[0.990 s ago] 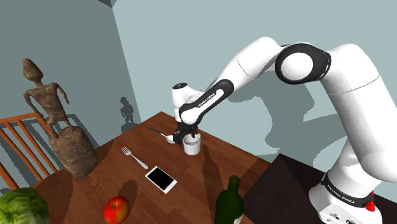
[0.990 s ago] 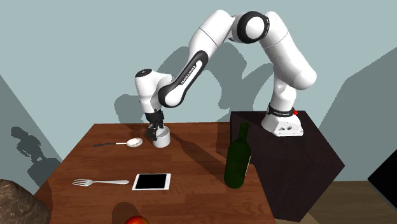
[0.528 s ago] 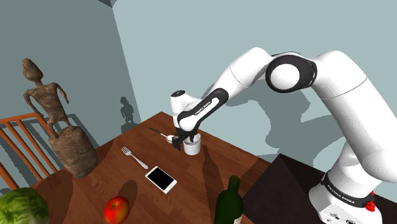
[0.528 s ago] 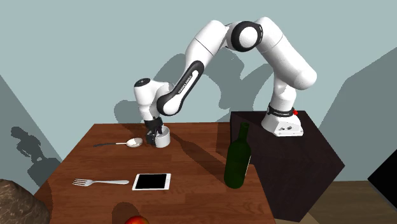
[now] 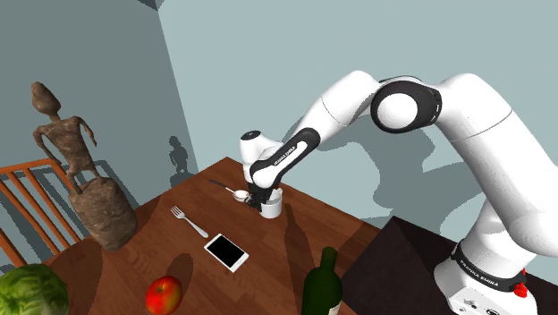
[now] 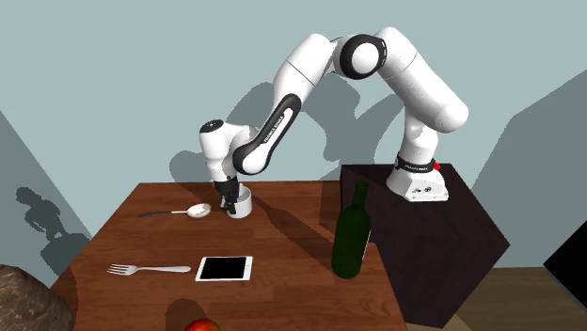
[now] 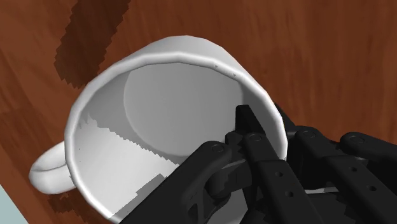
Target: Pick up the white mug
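The jaws are clenched on the wall of the white mug with a loop handle (image 7: 159, 95): one finger (image 7: 245, 121) is inside the cup and the other outside, with the rim pinched between them. The black two-finger gripper (image 7: 264, 118) comes down from above (image 6: 226, 202) on the side of the mug nearest the spoon (image 5: 259, 199).

The mug (image 6: 240, 204) stands upright on the dark brown wooden table (image 6: 282, 226), near the edge that runs along the wall and about midway along it (image 5: 271, 208). Its base is on the wood.

A silver spoon (image 6: 188, 211) lies just beside the mug, on the side away from the black box stand (image 6: 423, 235), its bowl toward the mug (image 5: 234, 191).

A white-framed tablet with a black screen (image 6: 224, 269) lies flat towards the opposite edge, well apart from the mug. A silver fork (image 6: 146, 269) lies near it, on the side away from the stand.

A dark green glass bottle (image 6: 353, 235) stands upright near the edge by the stand. A red apple (image 5: 164, 293) sits at the edge farthest from the wall.

On the table, a brown carved figure (image 5: 80, 170) stands in front of a wooden slatted chair (image 5: 27, 206), with a green leafy cabbage (image 5: 31, 291) below them.
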Controlling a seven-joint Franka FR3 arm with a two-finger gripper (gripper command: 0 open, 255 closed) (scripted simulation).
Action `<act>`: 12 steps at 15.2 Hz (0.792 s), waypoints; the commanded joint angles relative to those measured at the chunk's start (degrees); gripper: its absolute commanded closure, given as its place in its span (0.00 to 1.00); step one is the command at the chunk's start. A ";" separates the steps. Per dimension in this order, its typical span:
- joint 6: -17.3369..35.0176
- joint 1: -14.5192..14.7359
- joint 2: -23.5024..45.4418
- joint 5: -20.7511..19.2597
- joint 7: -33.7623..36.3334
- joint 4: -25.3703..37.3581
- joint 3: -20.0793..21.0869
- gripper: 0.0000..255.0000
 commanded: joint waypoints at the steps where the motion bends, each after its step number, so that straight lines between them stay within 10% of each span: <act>1: 0.01 0.00 0.01 0.00 0.00 -0.02 0.00 1.00; 12: -3.00 -0.46 -3.92 0.63 -0.48 -0.94 0.63 1.00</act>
